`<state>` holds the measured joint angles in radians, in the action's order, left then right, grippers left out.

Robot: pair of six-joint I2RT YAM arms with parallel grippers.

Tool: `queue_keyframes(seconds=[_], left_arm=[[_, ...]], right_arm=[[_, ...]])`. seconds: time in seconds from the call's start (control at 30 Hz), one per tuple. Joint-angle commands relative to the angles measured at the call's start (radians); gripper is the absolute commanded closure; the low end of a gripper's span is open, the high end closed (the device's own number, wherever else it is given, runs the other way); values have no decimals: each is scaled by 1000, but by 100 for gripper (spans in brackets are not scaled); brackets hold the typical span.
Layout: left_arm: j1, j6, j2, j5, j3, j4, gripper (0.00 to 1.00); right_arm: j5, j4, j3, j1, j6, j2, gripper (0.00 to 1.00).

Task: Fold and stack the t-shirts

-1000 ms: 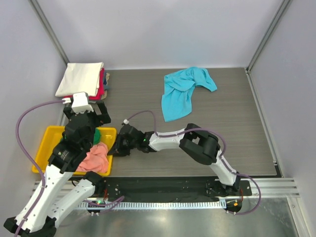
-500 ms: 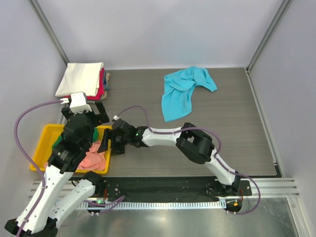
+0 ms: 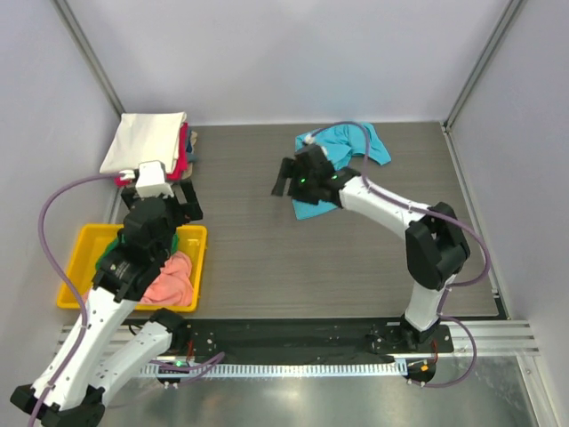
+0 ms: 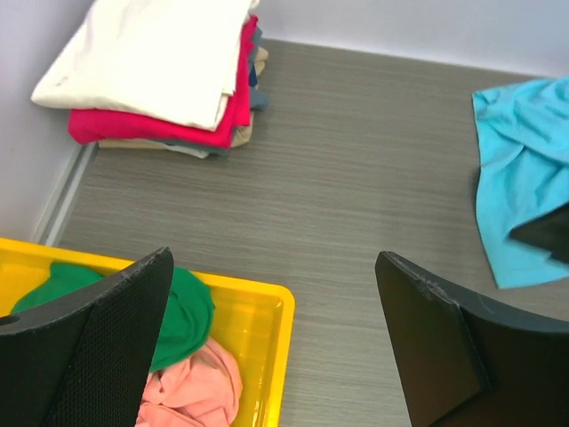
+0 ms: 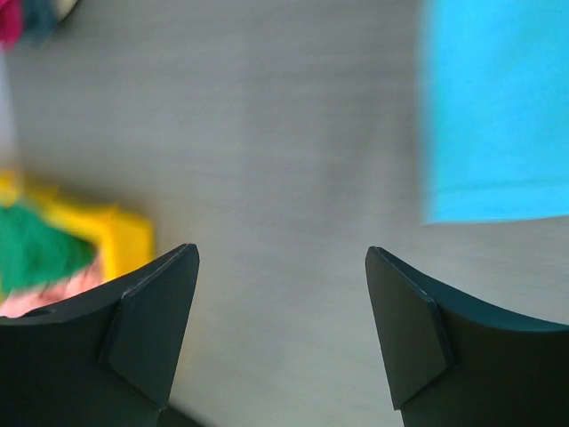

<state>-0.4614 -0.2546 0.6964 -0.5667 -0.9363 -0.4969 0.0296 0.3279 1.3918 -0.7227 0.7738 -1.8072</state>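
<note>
Though spread wide, nothing between the fingers of the left gripper [image 3: 158, 203], poised above the far right corner of the yellow tray [image 3: 82, 258] at the near left of the table [image 3: 240, 258]. Inside that tray, a crumpled salmon-pink t-shirt [image 3: 171, 280] at the near right, touching a bunched green t-shirt [image 4: 182, 307] just beyond it.

Past the tray, in the far left corner by the wall, a folded stack: cream-white t-shirt [image 3: 147, 138] on top, red t-shirt [image 3: 183, 151] directly beneath, thinner folded layers under that, too narrow to name.

Farther right, toward the far wall, a turquoise-blue t-shirt [image 3: 360, 142] lying rumpled and unfolded on the table, well apart from both stack and tray. Over its left edge, the right gripper [image 3: 286, 178], likewise wide open and clasping nothing, at the end of an arm stretched out from the near right.

Through the right wrist camera, all blurred: bare table between the two fingers, turquoise cloth at upper right, a yellow corner with green and pink at lower left.
</note>
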Motion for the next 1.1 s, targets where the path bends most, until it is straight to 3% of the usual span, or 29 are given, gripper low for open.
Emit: queue_keyframes(seconds=[0.0, 0.4, 0.5, 0.6, 0.63, 0.73, 0.8, 0.97, 1.03, 1.07], left_arm=[[7, -11, 73, 56, -51, -32, 5], [9, -3, 64, 44, -38, -31, 4], [9, -2, 60, 39, -38, -29, 4], [10, 0, 49, 42, -38, -28, 4], [12, 0, 46, 42, -38, -28, 4], [15, 2, 32, 37, -32, -23, 3], [13, 0, 26, 34, -30, -20, 3], [13, -3, 29, 36, -30, -19, 2], [13, -15, 32, 39, -32, -22, 1], [13, -23, 35, 41, -36, -34, 1]], right_arm=[[-157, 161, 68, 64, -159, -9, 18], [-249, 269, 200, 118, -220, -293, 24], [-231, 269, 194, 109, -220, -313, 36], [-231, 273, 200, 75, -225, -343, 60], [-229, 275, 205, 68, -226, -354, 73], [-201, 296, 226, 39, -225, -398, 92], [-139, 296, 239, 5, -220, -406, 99], [110, 270, 373, -110, -304, -380, 99], [147, 269, 381, -109, -300, -337, 80], [139, 269, 366, -104, -297, -273, 65]])
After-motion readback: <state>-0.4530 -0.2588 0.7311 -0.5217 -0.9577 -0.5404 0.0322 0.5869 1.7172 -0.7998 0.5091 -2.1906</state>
